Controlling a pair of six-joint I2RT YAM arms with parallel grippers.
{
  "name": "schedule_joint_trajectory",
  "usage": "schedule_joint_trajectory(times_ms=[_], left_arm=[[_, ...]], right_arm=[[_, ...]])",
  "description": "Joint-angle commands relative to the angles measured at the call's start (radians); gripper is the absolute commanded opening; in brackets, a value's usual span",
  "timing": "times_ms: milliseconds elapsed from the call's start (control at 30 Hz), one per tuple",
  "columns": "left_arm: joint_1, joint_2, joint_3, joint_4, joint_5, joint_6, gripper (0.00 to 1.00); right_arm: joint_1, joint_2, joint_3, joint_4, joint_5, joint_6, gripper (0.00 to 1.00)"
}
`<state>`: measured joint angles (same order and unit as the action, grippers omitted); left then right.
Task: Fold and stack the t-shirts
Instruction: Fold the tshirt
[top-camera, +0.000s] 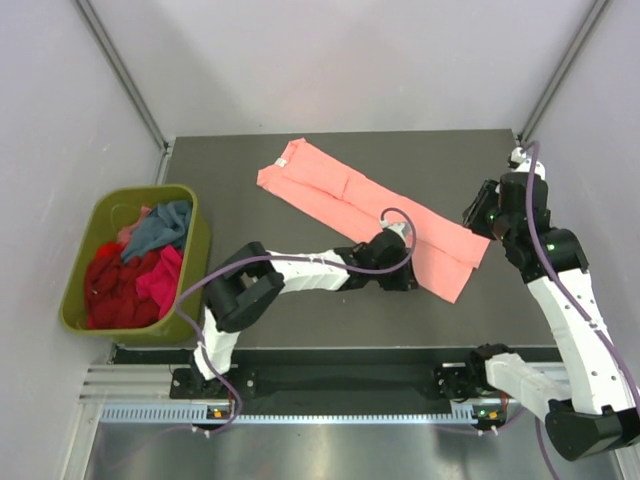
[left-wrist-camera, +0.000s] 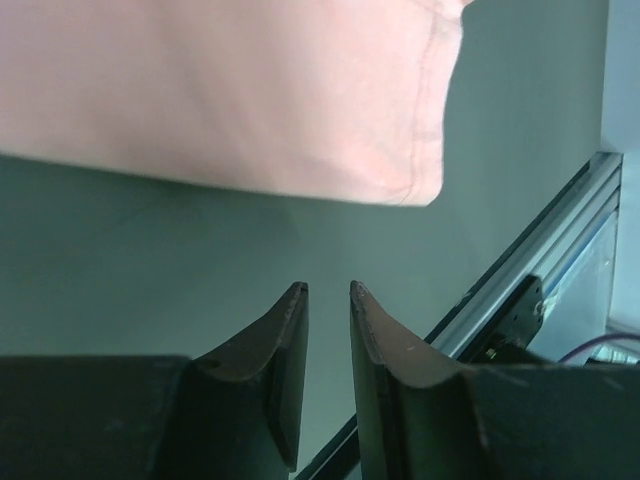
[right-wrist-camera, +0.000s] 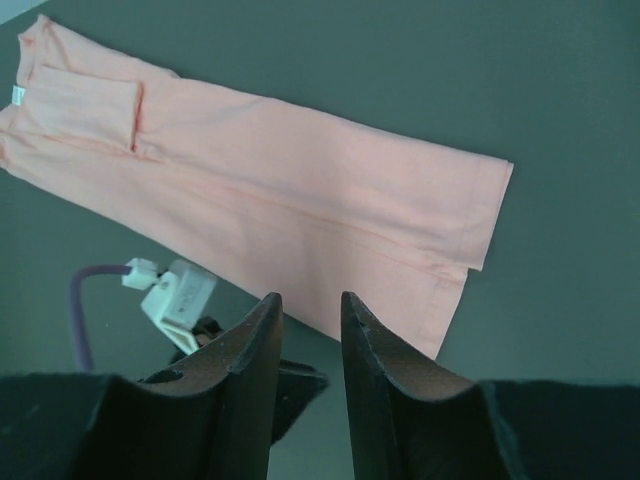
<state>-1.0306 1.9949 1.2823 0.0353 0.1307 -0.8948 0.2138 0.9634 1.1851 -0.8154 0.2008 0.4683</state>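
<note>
The large salmon-pink t-shirt (top-camera: 370, 210) lies on the dark table, folded into a long strip running diagonally from far left to near right. My left gripper (top-camera: 408, 278) is low at the strip's near edge. In the left wrist view (left-wrist-camera: 327, 287) it is slightly open and empty, with the shirt's corner (left-wrist-camera: 380, 150) ahead of it. My right gripper (top-camera: 476, 218) hovers at the strip's right end. It is open and empty in the right wrist view (right-wrist-camera: 310, 295), above the shirt (right-wrist-camera: 300, 200). Red (top-camera: 115, 285), magenta (top-camera: 160, 280) and teal-blue (top-camera: 160, 228) shirts lie in a heap in the bin.
The olive-green bin (top-camera: 203, 245) stands off the table's left edge. The left arm's white connector and purple cable (right-wrist-camera: 170, 295) lie close under my right gripper. The table's metal near edge (left-wrist-camera: 560, 230) is on the near side of the left gripper.
</note>
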Motion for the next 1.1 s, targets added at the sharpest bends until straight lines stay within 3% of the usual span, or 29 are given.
schedule_joint_trajectory(times_ms=[0, 700, 900, 1067], left_arm=[[-0.034, 0.05, 0.122, -0.017, -0.057, -0.081, 0.29], [-0.089, 0.139, 0.086, 0.021, -0.198, -0.605, 0.34], [-0.103, 0.163, 0.138, -0.083, -0.273, -0.65, 0.37], [-0.103, 0.168, 0.126, -0.048, -0.309, -0.69, 0.37]], right_arm=[[-0.014, -0.029, 0.057, -0.007, 0.015, 0.003, 0.31], [-0.017, -0.101, 0.048, 0.021, 0.011, 0.004, 0.33], [-0.017, -0.126, 0.051, 0.013, 0.026, 0.004, 0.34], [-0.017, -0.146, 0.042, 0.018, 0.037, 0.004, 0.34]])
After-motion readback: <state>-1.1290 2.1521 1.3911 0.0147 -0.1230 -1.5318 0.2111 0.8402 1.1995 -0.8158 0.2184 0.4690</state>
